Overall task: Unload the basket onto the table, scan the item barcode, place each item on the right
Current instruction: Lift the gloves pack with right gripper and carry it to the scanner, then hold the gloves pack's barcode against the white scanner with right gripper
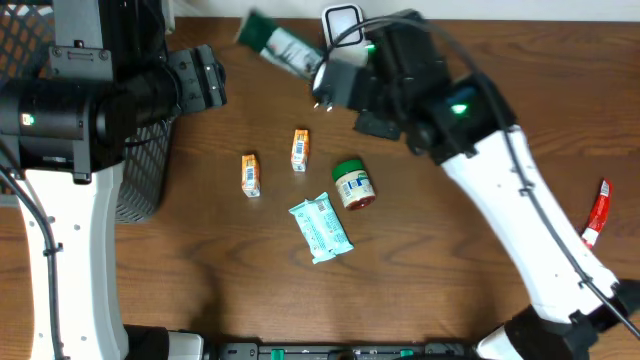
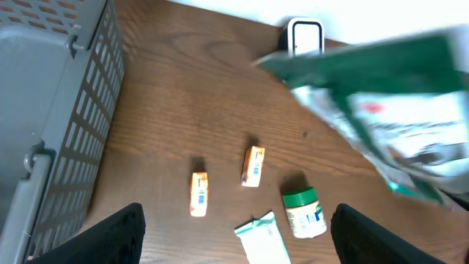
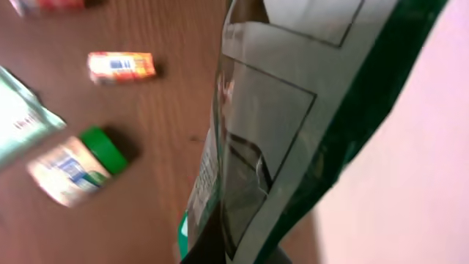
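Note:
My right gripper (image 1: 320,78) is shut on a green and white pouch (image 1: 278,45), holding it in the air over the back of the table. The pouch fills the right wrist view (image 3: 293,110), its lower edge pinched between my right gripper's (image 3: 242,246) fingers. It also shows blurred in the left wrist view (image 2: 396,110). A small white-rimmed scanner (image 1: 342,20) stands at the table's far edge, just right of the pouch. By the basket, my left gripper (image 1: 210,80) is open, its fingers (image 2: 110,235) wide apart and holding nothing.
A dark mesh basket (image 1: 140,170) stands at the left. On the wooden table lie two small orange boxes (image 1: 250,174) (image 1: 300,150), a green-lidded jar (image 1: 352,184) and a teal packet (image 1: 321,227). A red packet (image 1: 598,212) lies at the right edge.

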### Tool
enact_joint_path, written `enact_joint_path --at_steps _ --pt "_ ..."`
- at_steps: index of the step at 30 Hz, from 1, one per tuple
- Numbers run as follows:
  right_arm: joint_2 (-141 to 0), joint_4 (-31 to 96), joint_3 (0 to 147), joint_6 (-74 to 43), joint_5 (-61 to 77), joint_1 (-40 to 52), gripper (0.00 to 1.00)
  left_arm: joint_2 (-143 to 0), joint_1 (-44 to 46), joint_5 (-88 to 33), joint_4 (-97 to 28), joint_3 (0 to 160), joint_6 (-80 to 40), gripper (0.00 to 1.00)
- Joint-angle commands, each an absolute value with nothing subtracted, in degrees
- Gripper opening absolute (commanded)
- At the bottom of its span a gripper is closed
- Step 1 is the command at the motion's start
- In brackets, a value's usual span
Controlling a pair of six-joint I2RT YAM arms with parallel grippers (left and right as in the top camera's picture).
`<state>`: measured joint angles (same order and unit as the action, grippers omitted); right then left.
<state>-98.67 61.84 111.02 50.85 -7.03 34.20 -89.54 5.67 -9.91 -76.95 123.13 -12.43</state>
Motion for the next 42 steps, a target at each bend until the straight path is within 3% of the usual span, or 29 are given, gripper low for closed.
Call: enact_joint_path --at_steps 1,6,27,37,42 --pt "-102.19 60.88 112.38 64.31 -20.03 38.28 0.01 -89.8 5.37 -9.37 -77.14 123.63 -12.56 0.82" --pt "-107.66 54.65 112.38 68.6 -32.71 41.04 0.01 -89.8 5.37 -9.37 -77.14 123.63 -12.56 0.82" --pt "-131.26 0.51 112.38 101.23 -37.71 37.54 0.01 -89.8 5.37 -9.37 -77.14 123.63 -12.56 0.82" --pt "-139.85 -12.38 112.38 102.15 -30.15 33.56 0.01 -89.8 5.37 -9.37 -77.14 123.63 -12.56 0.82" --pt "-142.1 -12.6 112.38 100.05 -26.0 32.12 0.01 -89.8 5.37 -9.37 -77.14 123.63 -12.56 0.82"
